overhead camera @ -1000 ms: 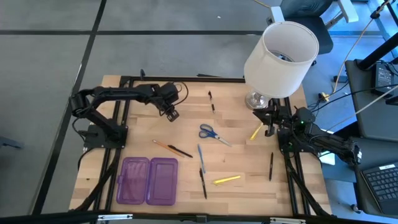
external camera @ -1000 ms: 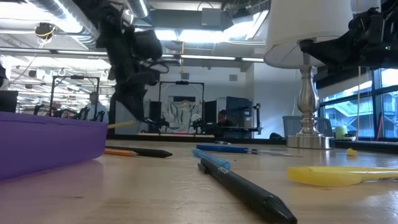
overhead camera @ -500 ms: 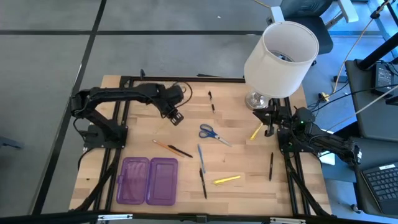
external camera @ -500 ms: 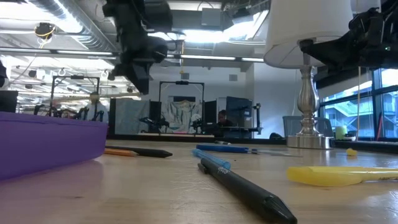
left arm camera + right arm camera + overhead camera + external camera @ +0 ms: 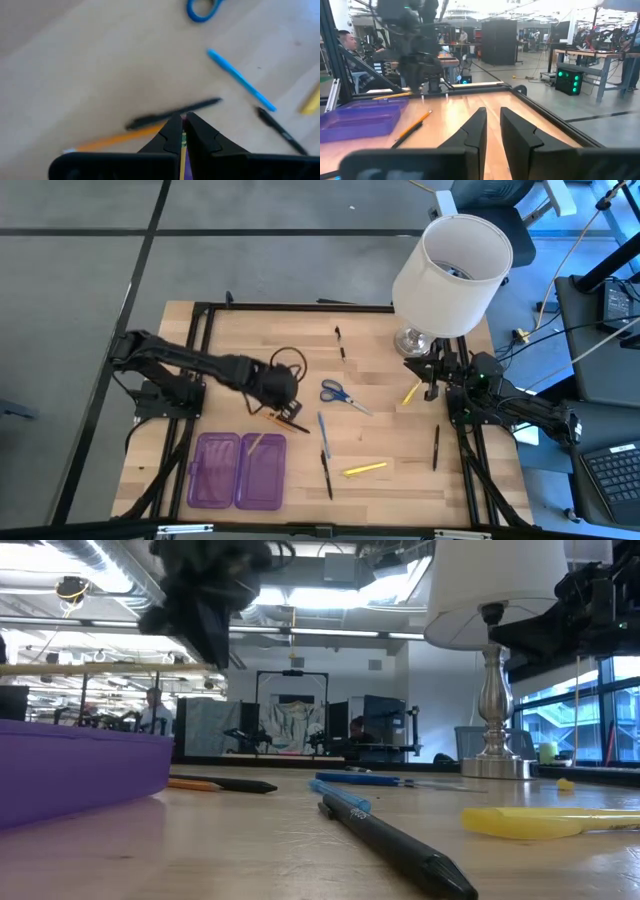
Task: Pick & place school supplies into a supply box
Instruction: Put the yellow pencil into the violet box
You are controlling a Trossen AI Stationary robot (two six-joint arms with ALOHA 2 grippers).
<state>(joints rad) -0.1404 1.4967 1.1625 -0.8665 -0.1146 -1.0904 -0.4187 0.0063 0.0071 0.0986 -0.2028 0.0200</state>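
My left gripper (image 5: pixel 272 412) hangs above the table at the right edge of the open purple supply box (image 5: pixel 240 470), shut on a wood-coloured pencil (image 5: pixel 110 668). That pencil reaches out over the box (image 5: pixel 252 442). Under the gripper an orange pencil (image 5: pixel 115 140) and a black pen (image 5: pixel 175 112) lie flat on the table. The blue-handled scissors (image 5: pixel 335 392), a blue pen (image 5: pixel 323 432), a second black pen (image 5: pixel 326 475) and a yellow pen (image 5: pixel 365 469) also lie flat. My right gripper (image 5: pixel 493 125) waits near the lamp base, narrowly open and empty. My left gripper pinches the wood-coloured pencil near one end (image 5: pixel 183 141) between its two fingers, which come from above and point down, across the pencil. The pencil is lifted clear. It lies about level, and its long free part (image 5: pixel 60 669) reaches toward the table's left over the box.
A lamp with a white shade (image 5: pixel 450 265) stands at the far right corner. A yellow pen (image 5: pixel 411 392) lies beside my right gripper, a black pen (image 5: pixel 436 448) lies near the right edge and a short dark pen (image 5: pixel 340 343) lies toward the far edge. People show in the room beyond.
My left gripper has travelled from the far middle of the table toward the near edge, as far as the box's right edge. It has stayed shut on the pencil and carried it along, so the pencil now hangs over the box. My right gripper has sunk slightly.
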